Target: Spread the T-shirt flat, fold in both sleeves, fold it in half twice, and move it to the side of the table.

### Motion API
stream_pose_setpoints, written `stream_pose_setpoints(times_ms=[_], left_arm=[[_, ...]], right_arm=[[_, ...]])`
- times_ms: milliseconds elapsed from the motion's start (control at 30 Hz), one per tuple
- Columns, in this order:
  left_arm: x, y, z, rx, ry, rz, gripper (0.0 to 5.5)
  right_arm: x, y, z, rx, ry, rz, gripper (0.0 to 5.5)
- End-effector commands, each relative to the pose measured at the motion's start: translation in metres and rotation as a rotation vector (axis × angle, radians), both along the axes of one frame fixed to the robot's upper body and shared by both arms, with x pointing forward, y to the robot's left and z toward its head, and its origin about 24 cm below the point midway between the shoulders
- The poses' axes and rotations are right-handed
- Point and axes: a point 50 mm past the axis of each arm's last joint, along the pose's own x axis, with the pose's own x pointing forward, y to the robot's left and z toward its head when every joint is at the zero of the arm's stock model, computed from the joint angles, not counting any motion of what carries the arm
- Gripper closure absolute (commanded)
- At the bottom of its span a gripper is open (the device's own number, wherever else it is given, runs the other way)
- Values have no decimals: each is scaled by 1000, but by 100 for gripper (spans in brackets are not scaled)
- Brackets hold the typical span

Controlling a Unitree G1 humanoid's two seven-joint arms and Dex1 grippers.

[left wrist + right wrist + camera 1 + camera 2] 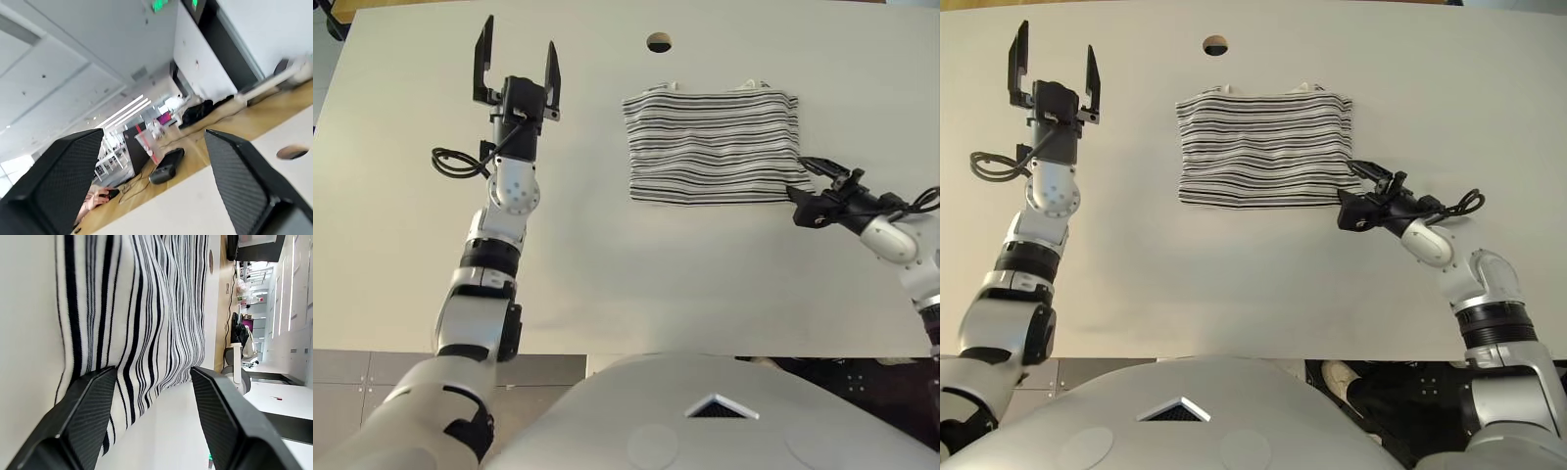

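T-shirt (710, 147): folded into striped rectangle, flat on table (607, 284), right of centre, near round hole (658, 42). Left gripper (520, 37): fingers spread wide, holding nothing, well apart from shirt. Right gripper (1345, 184): fingers spread, low at shirt's near right corner.

We log the T-shirt (710, 147) right of centre in the upper half of the left eye view, and just left of centre, upper half, in the right eye view. It lies flat, folded into a rough rectangle, wider than tall. The cloth is white with thin black stripes running across, wavy where the fabric ripples. The upper edge is slightly uneven, with two small pale bits showing along it. The lower edge is straight and dark. We see stacked layers at its right edge.
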Motion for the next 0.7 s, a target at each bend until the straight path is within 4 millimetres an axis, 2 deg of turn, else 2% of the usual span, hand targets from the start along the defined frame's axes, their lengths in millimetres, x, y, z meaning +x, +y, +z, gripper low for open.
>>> stream_pose_setpoints(times_ms=[33, 100, 167, 267, 400, 533, 567, 633, 700], left_arm=[[-19, -5, 0, 15, 19, -33, 170], [-26, -9, 0, 24, 30, -48, 170], [-32, -8, 3, 31, 25, -49, 170], [-35, -4, 8, 24, 19, -30, 170], [-33, 3, 10, 3, 16, 5, 170], [-31, 4, 8, -10, 26, 7, 170], [-31, 5, 7, -12, 31, 7, 170], [-31, 6, 6, -13, 40, 9, 170], [-31, 8, 4, -13, 49, 11, 170]], right_arm=[[-32, 10, -14, -96, 151, 142, 271], [-52, 20, -14, -135, 225, 258, 271], [-73, 42, -6, -131, 273, 420, 271], [-91, 80, 7, -106, 273, 645, 271], [-95, 137, -5, -99, 266, 900, 271], [-85, 193, -15, -72, 181, 1025, 271], [-85, 202, -12, -37, 153, 1039, 271], [-87, 209, -1, 29, 125, 1057, 271], [-95, 211, 26, 198, 113, 1080, 271]])
